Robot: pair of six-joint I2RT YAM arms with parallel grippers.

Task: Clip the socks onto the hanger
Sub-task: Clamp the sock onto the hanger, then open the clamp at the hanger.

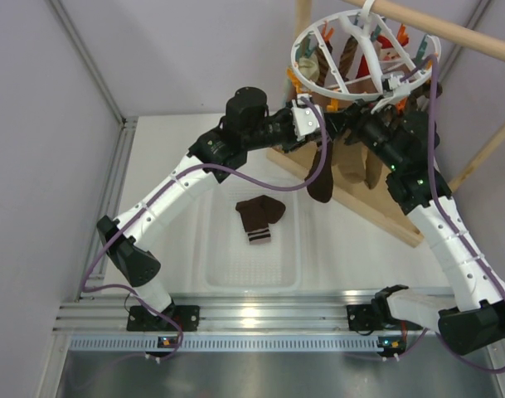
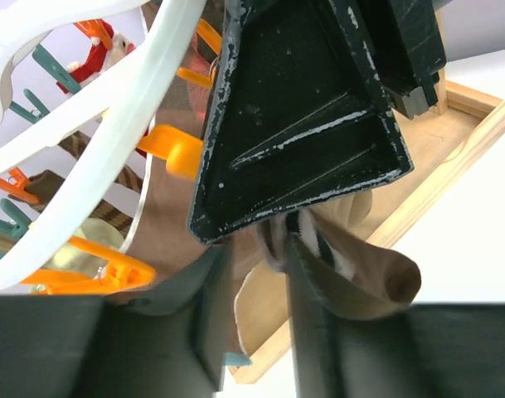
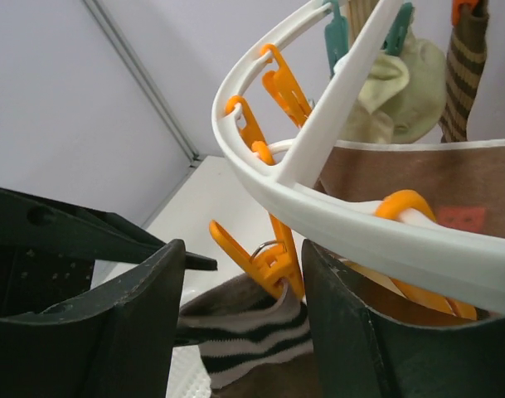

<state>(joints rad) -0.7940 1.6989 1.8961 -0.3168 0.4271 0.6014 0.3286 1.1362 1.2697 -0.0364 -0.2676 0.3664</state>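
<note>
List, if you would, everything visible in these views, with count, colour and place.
sock in tray: one, dark brown with pale stripes, lying in the tray.
hanging sock: one, dark brown, striped cuff beside an orange peg.
hanger: one, white ring, top right.
pegs: several, orange and teal, on the ring.
tan socks: at least two, beneath the hanger.
tray: one, clear, table centre.
wooden stand: one, rod and plank, far right.
left pincer: black, partly open near hanging sock.
right pincer: black, open around an orange peg.
</note>
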